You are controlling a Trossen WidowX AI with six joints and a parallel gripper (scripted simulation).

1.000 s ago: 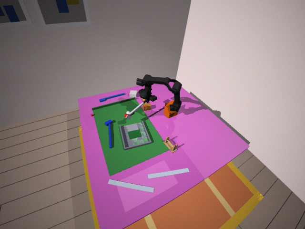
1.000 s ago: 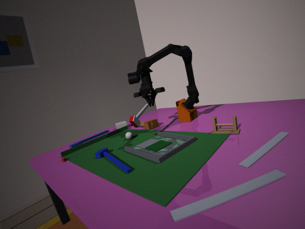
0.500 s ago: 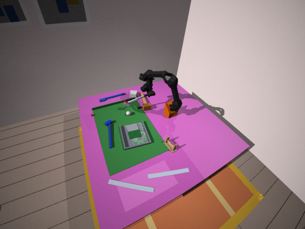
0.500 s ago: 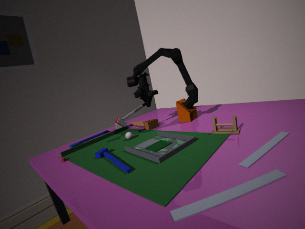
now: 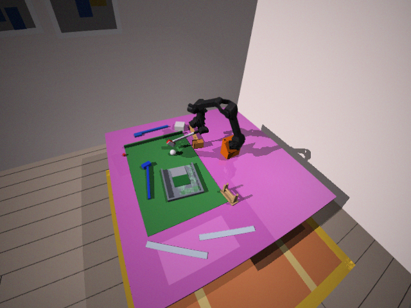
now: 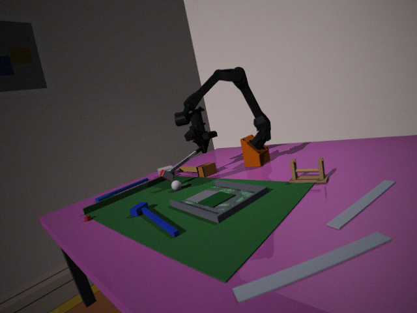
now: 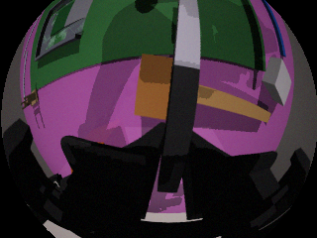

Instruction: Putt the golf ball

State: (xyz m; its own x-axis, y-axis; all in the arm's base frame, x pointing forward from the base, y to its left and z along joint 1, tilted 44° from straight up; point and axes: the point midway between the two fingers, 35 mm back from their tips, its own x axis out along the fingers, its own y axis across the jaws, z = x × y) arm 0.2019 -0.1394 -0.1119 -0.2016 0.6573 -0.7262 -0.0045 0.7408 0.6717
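Note:
My gripper (image 5: 203, 131) (image 6: 204, 149) is shut on the red putter's dark grip (image 7: 182, 109). The putter's pale shaft (image 5: 183, 136) (image 6: 184, 160) (image 7: 188, 35) slants down to its red and grey head (image 5: 171, 143) (image 6: 167, 175), low over the mat's far part. The white golf ball (image 5: 172, 152) (image 6: 176, 185) is on the mat, between the head and the ramp, with a gap to the head in the top view. The pale ramp (image 5: 179, 171) (image 6: 199, 196) leads to the raised green (image 5: 181, 180) (image 6: 217, 199), framed by grey walls. The head is out of the wrist view.
A blue putter (image 5: 148, 182) (image 6: 159, 222) lies on the mat. A dark green rail (image 5: 152, 140) edges the mat's far end. An orange-brown block (image 5: 198, 144) (image 6: 206, 169) (image 7: 153, 94) and a white block (image 5: 179, 126) (image 7: 277, 79) are nearby. A wooden stand (image 5: 229, 196) (image 6: 308, 178) stands at the mat's corner.

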